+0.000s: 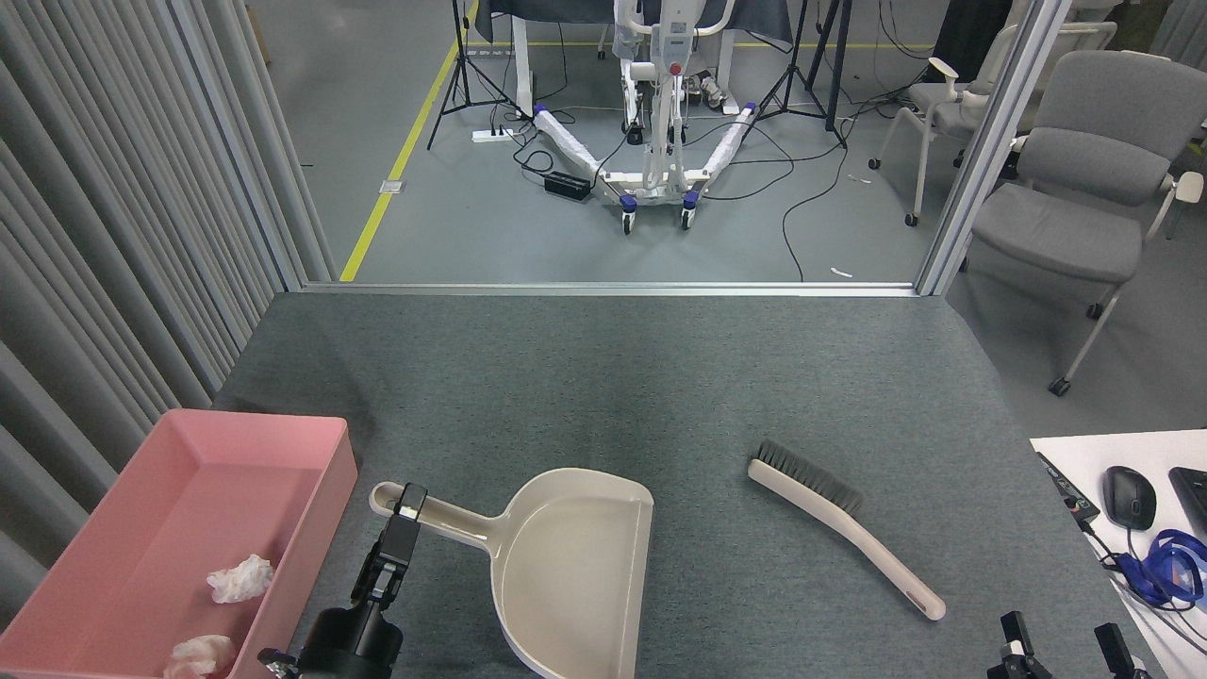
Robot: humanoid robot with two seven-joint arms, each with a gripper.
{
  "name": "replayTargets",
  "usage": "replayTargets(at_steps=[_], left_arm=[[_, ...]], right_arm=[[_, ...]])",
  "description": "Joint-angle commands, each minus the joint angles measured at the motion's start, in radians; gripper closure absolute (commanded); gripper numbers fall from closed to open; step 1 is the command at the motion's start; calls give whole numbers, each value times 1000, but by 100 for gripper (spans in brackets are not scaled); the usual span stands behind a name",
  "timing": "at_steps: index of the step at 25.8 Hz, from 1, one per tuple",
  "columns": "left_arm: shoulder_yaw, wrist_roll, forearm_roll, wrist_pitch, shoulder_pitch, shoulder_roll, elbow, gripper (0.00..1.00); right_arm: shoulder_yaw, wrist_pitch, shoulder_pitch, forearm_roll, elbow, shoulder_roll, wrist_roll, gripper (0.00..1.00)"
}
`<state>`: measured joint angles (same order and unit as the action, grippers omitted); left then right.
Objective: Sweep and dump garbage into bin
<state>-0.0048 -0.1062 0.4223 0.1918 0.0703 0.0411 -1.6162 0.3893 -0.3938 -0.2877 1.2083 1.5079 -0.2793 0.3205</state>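
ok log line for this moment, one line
left gripper: shut on dustpan handle | garbage: in bin | brush: on table, untouched | right gripper: open, low

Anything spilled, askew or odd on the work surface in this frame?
Nothing stands out. Both tissue wads lie inside the pink bin, none on the carpet. The left gripper holds the dustpan by its handle, upright and empty; the brush lies flat beside it.

pink bin [311, 443], white garbage [239, 578], beige dustpan [566, 566], grey carpet [603, 377]
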Motion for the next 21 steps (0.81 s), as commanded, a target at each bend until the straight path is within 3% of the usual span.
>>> replayTargets(at_steps=[1, 5, 9, 16, 18, 21], left_arm=[[3, 11, 24, -5, 16, 40, 1, 100], [3, 22, 36, 23, 23, 39, 44, 100], [2, 51, 171, 66, 25, 37, 107, 100], [-3, 88, 263, 67, 26, 37, 127, 100], [-3, 88, 268, 74, 26, 37, 134, 100], [-14, 86, 309, 64, 26, 37, 137, 100]], right_arm=[[6, -4, -1, 0, 0, 0, -3, 2], [-1, -5, -2, 0, 5, 0, -5, 2], [-7, -4, -4, 0, 25, 2, -8, 2], [-10, 7, 2, 7, 41, 2, -29, 2], [-17, 9, 1, 13, 75, 28, -52, 2], [-84, 18, 1, 54, 138, 115, -58, 2]])
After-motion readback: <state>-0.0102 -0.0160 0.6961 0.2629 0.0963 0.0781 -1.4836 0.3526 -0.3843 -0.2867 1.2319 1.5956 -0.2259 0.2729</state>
